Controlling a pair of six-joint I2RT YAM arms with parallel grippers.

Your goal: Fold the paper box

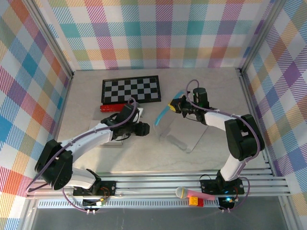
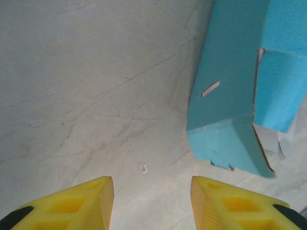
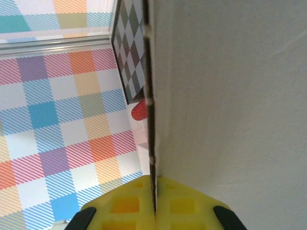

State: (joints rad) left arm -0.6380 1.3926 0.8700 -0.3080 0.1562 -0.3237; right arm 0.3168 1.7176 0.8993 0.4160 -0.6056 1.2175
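Black-and-grey checkerboard [image 1: 131,89] lies flat at the back of the marble-look desk [image 1: 144,155], with a red thing [image 1: 108,108] just in front of its left corner. Toy microphone [image 1: 191,193] sits on the front rail.

Table [image 1: 211,91] is a pale marble-look slab with thin grey veins; the checkerboard [image 1: 131,89] lies flat toward the far side, left of middle; a red thing [image 1: 109,108] sits just in front of its near left corner; the paper box [image 1: 184,136] rests right of centre, pale side showing, its far edge tipped up and showing cyan; the slotted metal rail [image 1: 144,184] along the near edge has a toy mic [image 1: 182,192] lying on it, a small red-and-yellow block [image 1: 195,201] just beside that.
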